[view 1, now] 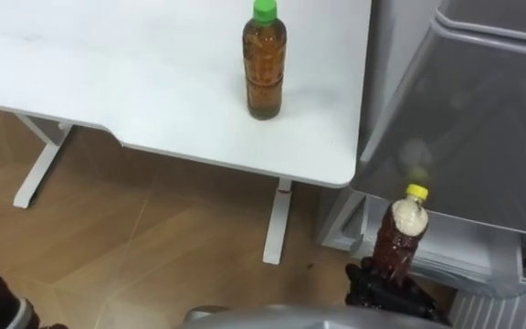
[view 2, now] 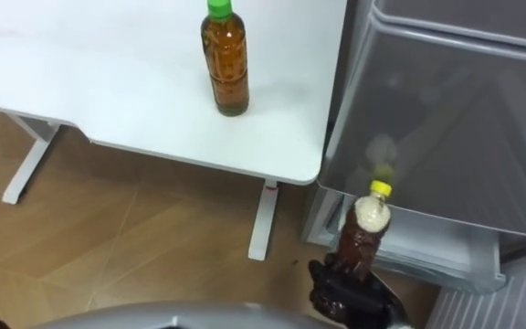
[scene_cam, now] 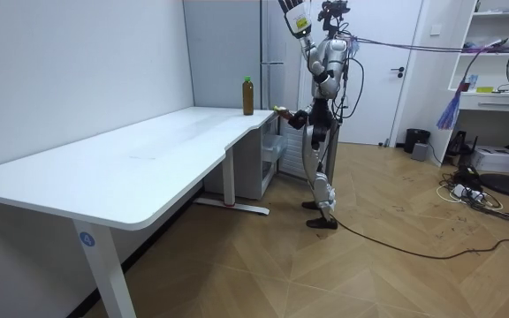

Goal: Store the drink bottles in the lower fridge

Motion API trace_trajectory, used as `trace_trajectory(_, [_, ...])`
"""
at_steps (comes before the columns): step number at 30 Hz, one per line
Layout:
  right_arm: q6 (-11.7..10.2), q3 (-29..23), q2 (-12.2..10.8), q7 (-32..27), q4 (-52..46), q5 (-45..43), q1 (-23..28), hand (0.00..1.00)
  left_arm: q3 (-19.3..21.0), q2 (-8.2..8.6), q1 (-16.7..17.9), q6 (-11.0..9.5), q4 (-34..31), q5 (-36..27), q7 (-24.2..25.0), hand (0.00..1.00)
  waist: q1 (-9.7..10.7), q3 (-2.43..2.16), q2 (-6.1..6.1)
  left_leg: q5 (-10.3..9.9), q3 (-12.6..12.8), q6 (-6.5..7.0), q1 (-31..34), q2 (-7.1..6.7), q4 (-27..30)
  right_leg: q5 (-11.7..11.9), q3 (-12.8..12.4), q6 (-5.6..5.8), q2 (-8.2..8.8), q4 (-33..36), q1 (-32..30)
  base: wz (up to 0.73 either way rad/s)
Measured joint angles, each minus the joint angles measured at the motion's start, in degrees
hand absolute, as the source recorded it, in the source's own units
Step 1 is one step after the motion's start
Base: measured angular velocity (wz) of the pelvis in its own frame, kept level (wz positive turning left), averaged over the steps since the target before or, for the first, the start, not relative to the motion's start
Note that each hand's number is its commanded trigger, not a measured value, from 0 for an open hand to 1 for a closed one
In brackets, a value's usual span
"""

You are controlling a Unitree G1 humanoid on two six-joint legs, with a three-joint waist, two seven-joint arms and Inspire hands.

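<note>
The right robot hand (view 1: 386, 288) is clenched around the yellow-capped bottle (view 1: 402, 233), keeping it tilted, likely for the open lower fridge drawer (view 1: 464, 256) just beyond. The green-capped bottle (view 1: 264, 64) stands on the worktop (view 1: 108, 73), far forward-left of that hand. The left robot hand (scene_cam: 295, 18) is raised, fingers straight.

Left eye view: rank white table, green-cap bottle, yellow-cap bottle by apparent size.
1. White table, by far.
2. Green-cap bottle and yellow-cap bottle: near alike. The green-cap one shows slightly taller, but the yellow-cap one's base is hidden in the robot hand, so no firm ranking.
</note>
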State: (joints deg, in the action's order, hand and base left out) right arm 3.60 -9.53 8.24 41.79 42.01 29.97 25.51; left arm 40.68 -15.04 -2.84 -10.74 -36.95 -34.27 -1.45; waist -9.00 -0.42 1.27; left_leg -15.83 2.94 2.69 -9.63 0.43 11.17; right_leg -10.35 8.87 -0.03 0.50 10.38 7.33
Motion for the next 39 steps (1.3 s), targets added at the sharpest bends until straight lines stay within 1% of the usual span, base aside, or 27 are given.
trace_trajectory(1, [0.00,-0.56,-0.06,-0.31,0.45,-0.28,0.05,1.00,0.47,0.01,0.13,-0.13,0.29,0.90,-1.06,0.00,-0.05,0.02,0.06,0.00,-0.02,0.00,0.01,-0.03,-0.06,0.00,-0.04,0.00,0.00,-0.01,-0.04,-0.03])
trace_trajectory(3, [-0.05,-2.66,-0.14,-1.93,2.02,-0.79,0.34,1.00,3.17,0.01,0.73,-0.15,1.42,2.45,-5.05,0.00,-0.19,0.09,0.24,-0.01,-0.17,0.02,0.06,-0.11,-0.12,0.00,-0.02,0.00,0.02,-0.03,-0.05,0.00])
trace_trajectory(5, [-0.05,-4.07,-0.18,-3.57,2.54,-0.82,0.75,1.00,5.04,0.09,1.99,-0.53,2.70,3.84,-7.93,0.00,-0.40,0.07,0.47,-0.02,-0.28,0.03,0.03,-0.11,-0.43,0.00,0.08,0.00,0.01,0.02,-0.02,0.00])
trace_trajectory(7, [-0.04,-5.13,-0.20,-5.47,2.62,-0.73,0.88,1.00,5.98,0.10,5.20,-0.78,4.99,6.53,-11.24,0.00,-0.48,0.07,1.05,-0.02,-0.28,0.03,-0.07,-0.10,-0.51,0.00,0.02,0.00,-0.04,0.01,0.02,0.00])
trace_trajectory(9, [-0.03,-6.51,-0.15,-7.99,3.30,-0.71,1.38,1.00,6.64,0.09,9.60,-0.42,9.15,10.26,-15.45,0.00,-0.47,0.16,1.58,-0.02,-0.43,0.03,-0.07,-0.14,-0.50,-0.01,0.18,-0.01,-0.03,0.00,-0.18,0.02])
trace_trajectory(10, [-0.03,-7.71,-0.19,-8.85,4.50,-0.69,1.29,1.00,6.69,0.09,11.14,-0.38,11.85,12.08,-17.33,0.00,-0.06,0.18,1.74,-0.02,-0.69,0.03,-0.05,-0.18,-0.45,-0.05,0.61,0.00,0.04,-0.07,-0.27,0.07])
trace_trajectory(11, [0.00,-8.12,-0.19,-9.55,4.97,-0.72,1.21,1.00,6.76,0.09,11.88,-0.37,13.19,13.01,-18.29,0.00,0.02,0.19,1.66,-0.02,-0.83,0.03,0.00,-0.23,-0.43,-0.09,0.73,0.03,0.10,-0.16,-0.23,0.08])
trace_trajectory(12, [0.09,-8.54,-0.17,-11.14,5.07,-0.70,1.21,1.00,6.94,0.10,13.64,-0.26,15.75,14.08,-19.91,0.00,0.02,0.19,1.60,-0.02,-0.84,0.03,0.05,-0.25,-0.45,-0.10,0.71,0.02,0.08,-0.47,-0.15,0.03])
trace_trajectory(15, [0.15,-8.88,-0.17,-13.56,6.56,0.11,1.51,1.00,7.21,0.11,16.83,0.72,20.77,14.11,-22.84,0.00,0.54,0.20,1.31,0.01,-1.25,-0.01,0.06,-0.29,-0.22,-0.12,0.93,-0.01,0.07,-0.65,-0.09,0.04])
trace_trajectory(17, [0.26,-8.84,-0.19,-14.91,8.73,1.55,0.78,1.00,7.00,0.21,17.96,1.53,23.89,13.40,-24.13,0.00,0.96,0.24,0.99,0.01,-1.39,-0.01,0.19,-0.32,-0.27,-0.16,1.09,-0.01,0.10,-0.74,-0.15,0.02])
trace_trajectory(19, [1.14,-9.49,-0.18,-17.17,10.07,2.95,-0.11,1.00,5.40,0.63,20.37,2.02,29.62,9.36,-25.26,0.00,1.58,0.19,1.02,0.04,-1.41,0.05,0.19,-0.45,-0.51,-0.25,1.13,0.13,0.20,-0.79,-0.20,0.00])
trace_trajectory(20, [1.28,-9.74,-0.19,-17.49,10.92,4.13,-0.21,1.00,4.79,0.83,21.26,2.02,31.52,8.14,-25.30,0.00,1.73,0.19,1.06,0.06,-1.37,0.08,0.05,-0.46,-0.65,-0.30,1.04,0.17,0.21,-0.75,-0.13,-0.03])
trace_trajectory(22, [2.12,-9.98,-0.20,-20.07,12.07,7.28,-1.23,1.00,2.23,1.13,23.25,2.27,41.74,0.14,-24.45,0.00,2.39,0.18,1.15,0.06,-0.99,0.08,-0.37,-0.44,-0.73,-0.34,0.55,0.19,0.15,-0.76,-0.06,-0.12])
trace_trajectory(23, [2.25,-10.14,-0.20,-20.60,12.30,7.99,-1.44,1.00,1.49,1.14,23.29,2.51,45.08,-1.85,-24.17,0.00,2.51,0.20,1.22,0.06,-0.99,0.08,-0.44,-0.44,-0.79,-0.34,0.42,0.19,0.12,-0.76,-0.04,-0.13])
trace_trajectory(24, [2.35,-10.65,-0.20,-21.70,13.16,8.50,-2.50,1.00,-0.43,1.20,23.55,3.56,52.13,-5.10,-23.95,0.00,2.86,0.17,1.20,0.06,-0.98,0.08,-0.58,-0.43,-0.94,-0.34,0.21,0.19,0.10,-0.67,-0.02,-0.08])
trace_trajectory(25, [2.62,-10.96,-0.20,-22.35,13.35,8.56,-2.81,1.00,-1.42,1.36,23.67,4.18,55.14,-6.58,-23.79,0.00,2.90,0.17,1.14,0.06,-1.00,0.09,-0.60,-0.44,-0.99,-0.34,0.00,0.19,0.08,-0.62,-0.02,-0.12])
trace_trajectory(26, [3.01,-11.07,-0.20,-23.59,13.35,9.00,-3.36,1.00,-3.74,2.04,23.93,5.39,60.00,-8.46,-23.13,0.00,2.90,0.16,0.99,0.06,-1.02,0.09,-0.54,-0.46,-1.08,-0.34,-0.35,0.19,0.02,-0.58,0.05,-0.13])
trace_trajectory(27, [3.36,-11.07,-0.20,-24.50,13.36,9.25,-3.88,1.00,-5.67,2.81,24.16,6.06,64.95,-8.78,-21.95,0.00,2.81,0.05,0.81,0.06,-0.98,0.09,-0.66,-0.45,-1.44,-0.34,-0.86,0.19,-0.06,-0.57,-0.08,-0.12])
trace_trajectory(28, [3.51,-11.05,-0.21,-24.92,13.40,9.31,-4.19,1.00,-6.59,3.04,24.24,6.39,67.79,-8.78,-21.25,0.00,2.76,0.03,0.66,0.06,-0.76,0.09,-0.76,-0.40,-1.55,-0.34,-0.95,0.19,-0.15,-0.53,-0.15,-0.12])
trace_trajectory(30, [3.99,-11.00,-0.28,-26.69,13.46,11.44,-5.34,1.00,-8.55,4.24,23.53,8.18,75.95,-8.86,-19.50,0.00,3.13,0.02,-0.02,0.02,-0.89,0.13,-1.11,-0.28,-1.64,-0.33,-0.98,0.17,-0.51,-0.53,0.04,-0.03])
trace_trajectory(31, [4.02,-10.99,-0.26,-27.93,13.46,13.95,-6.14,1.00,-10.79,4.39,23.44,8.86,78.86,-8.80,-19.11,0.00,3.15,0.04,-0.05,0.02,-0.98,0.13,-1.06,-0.27,-1.63,-0.29,-0.87,0.13,-0.52,-0.55,0.13,0.05])
trace_trajectory(32, [4.02,-10.98,-0.24,-28.54,13.46,15.27,-6.65,1.00,-12.05,4.39,23.43,9.22,79.94,-8.74,-18.89,0.00,3.38,0.04,-0.02,0.02,-0.98,0.13,-1.05,-0.27,-1.66,-0.29,-0.88,0.13,-0.54,-0.56,0.14,0.05])
trace_trajectory(33, [4.03,-10.89,-0.22,-29.48,13.47,17.34,-7.91,1.00,-13.76,4.46,23.48,9.86,81.95,-8.74,-17.95,0.00,3.71,0.10,0.14,0.01,-1.14,0.13,-1.03,-0.27,-1.91,-0.29,-0.94,0.12,-0.60,-0.58,0.29,0.06])
trace_trajectory(35, [4.01,-10.89,-0.18,-30.52,13.62,20.03,-10.10,1.00,-14.75,4.82,23.41,10.82,85.33,-8.73,-16.15,0.00,4.24,0.35,0.50,0.01,-1.32,0.13,-1.21,-0.28,-2.01,-0.29,-0.97,0.12,-0.65,-0.66,0.53,0.04])
trace_trajectory(36, [4.01,-10.82,-0.03,-31.22,13.76,21.61,-11.36,1.00,-15.23,5.18,22.81,11.44,87.42,-8.45,-15.09,0.00,4.38,0.53,0.96,0.01,-1.31,0.13,-1.22,-0.28,-1.96,-0.29,-0.91,0.12,-0.67,-0.64,0.53,0.00])
trace_trajectory(37, [4.00,-10.78,0.09,-31.98,13.76,22.83,-12.49,1.00,-15.26,5.75,22.37,12.12,88.81,-7.45,-14.03,0.00,4.36,0.59,1.55,0.01,-1.26,0.13,-1.12,-0.31,-1.98,-0.29,-0.83,0.12,-0.66,-0.58,0.35,0.00])
trace_trajectory(39, [4.01,-9.64,0.47,-33.49,13.74,25.71,-14.00,1.00,-16.24,5.98,21.83,12.53,91.30,-5.81,-12.49,0.00,4.40,0.74,2.17,0.01,-1.24,0.13,-0.86,-0.29,-1.97,-0.31,-0.81,0.10,-0.64,-0.22,-0.10,0.00])
